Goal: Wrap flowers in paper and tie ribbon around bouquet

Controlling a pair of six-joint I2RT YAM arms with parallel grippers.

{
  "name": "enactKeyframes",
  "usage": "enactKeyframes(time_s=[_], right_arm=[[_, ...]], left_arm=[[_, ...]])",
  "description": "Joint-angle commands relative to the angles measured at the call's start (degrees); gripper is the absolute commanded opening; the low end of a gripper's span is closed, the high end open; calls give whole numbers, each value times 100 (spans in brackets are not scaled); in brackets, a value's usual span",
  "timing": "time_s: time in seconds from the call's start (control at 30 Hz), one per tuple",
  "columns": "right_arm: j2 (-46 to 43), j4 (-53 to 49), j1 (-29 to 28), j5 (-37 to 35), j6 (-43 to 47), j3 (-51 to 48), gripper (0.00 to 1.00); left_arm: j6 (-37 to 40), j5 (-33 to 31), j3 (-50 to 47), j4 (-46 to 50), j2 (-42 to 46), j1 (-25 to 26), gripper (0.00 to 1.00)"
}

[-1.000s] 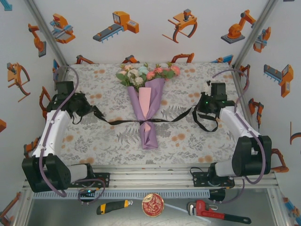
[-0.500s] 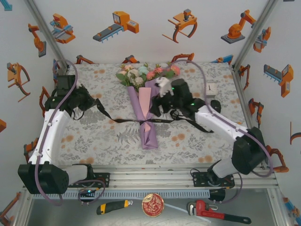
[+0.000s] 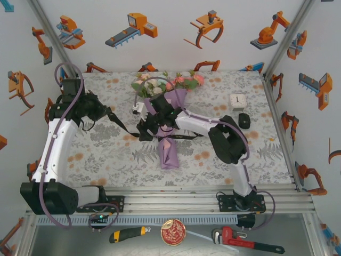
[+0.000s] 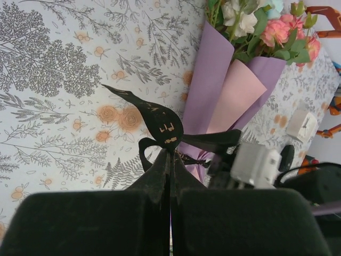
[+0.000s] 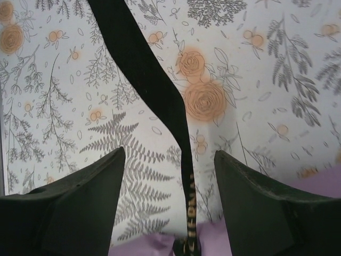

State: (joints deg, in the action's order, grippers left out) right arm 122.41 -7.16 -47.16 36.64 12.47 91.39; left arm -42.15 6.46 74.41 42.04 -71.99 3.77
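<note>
The bouquet lies mid-table: flowers at the far end, purple paper cone pointing toward me. A black ribbon is knotted round the cone and runs left up to my left gripper, which is shut on it. In the left wrist view the ribbon end sticks out beyond the shut left gripper, with paper and flowers behind. My right gripper reaches across the cone to its left side. It hangs open with the ribbon running between its fingers, untouched, above the paper.
A small white clock and a black object sit on the tablecloth at the right. Below the table's front rail lie a utility knife, a round tin and a red pipe wrench.
My right arm let go of the ribbon's right end, opened, and swung left across the bouquet to the ribbon's left stretch. My left gripper drew back a little, still holding its end.
</note>
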Motion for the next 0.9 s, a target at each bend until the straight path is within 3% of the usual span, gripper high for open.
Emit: enactKeyframes(time_s=[0.0,0.1,0.27,0.57,0.7,0.77,0.83,0.87], right_arm=[[231,-27,-39,275,-214,475,58],[262,337,-22,383,-551,439,43],[170,567,-4,725,-791,353,0],[-632,1157,140,1007,-1252,-261,0],[-913,1577,309,1067,-1572,-629,0],[-977,1562,353,1006,-1534,-729,0],[-1008,1519,384,974,-1519,-776,0],[-1017,1496,392,961,-1517,-780,0]], left_arm=[[-142,98,170,122,-47,-30,0],[-177,160,139,111,-44,-119,0],[-368,414,-60,-10,-5,-439,0],[427,255,-579,156,-229,-1019,0],[627,569,-917,-93,-310,-1096,1],[742,686,-1011,-136,-391,-1089,16],[1012,702,-1016,-101,-448,-1090,40],[1152,691,-1001,-113,-406,-1089,44]])
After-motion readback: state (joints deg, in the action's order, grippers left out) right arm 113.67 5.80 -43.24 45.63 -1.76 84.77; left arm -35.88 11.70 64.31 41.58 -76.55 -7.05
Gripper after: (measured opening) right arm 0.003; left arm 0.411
